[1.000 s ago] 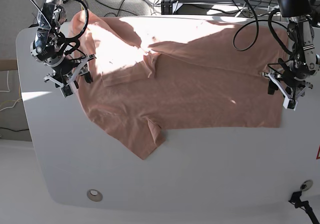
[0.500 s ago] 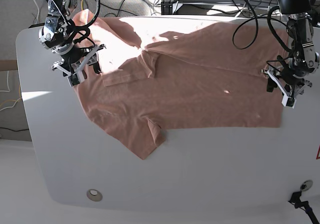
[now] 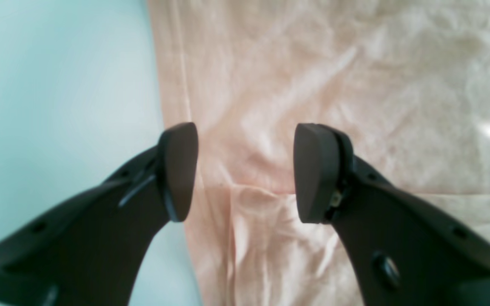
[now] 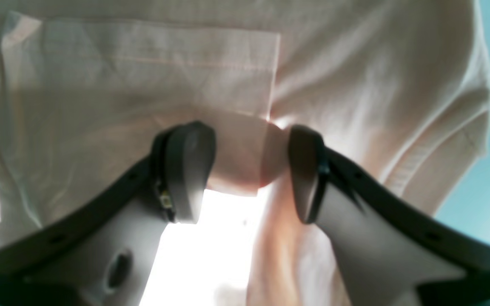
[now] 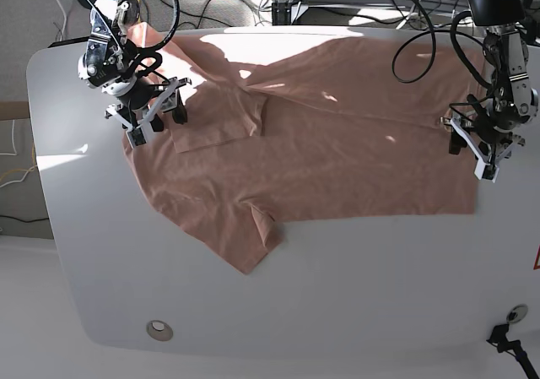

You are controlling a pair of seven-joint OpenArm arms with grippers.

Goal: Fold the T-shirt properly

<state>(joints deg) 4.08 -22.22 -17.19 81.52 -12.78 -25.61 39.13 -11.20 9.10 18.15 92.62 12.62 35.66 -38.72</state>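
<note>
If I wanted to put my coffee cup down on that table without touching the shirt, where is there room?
The widest bare patch is the near strip of the white table, below the T-shirt's lower edge, right of its hanging sleeve. A narrower strip runs down the table's left side. The far half is crowded: cloth, with the right tool and left tool over its ends.

I saw the T-shirt [image 5: 337,151] as plain salmon pink, unpatterned, washed paler where sunlight struck it near the collar end. The surface [image 5: 337,295] under it was white, tinted bluish in my wrist views. The left claw [image 3: 245,170] had dark, near-black fingers; the right claw's fingers looked dark too.
</note>
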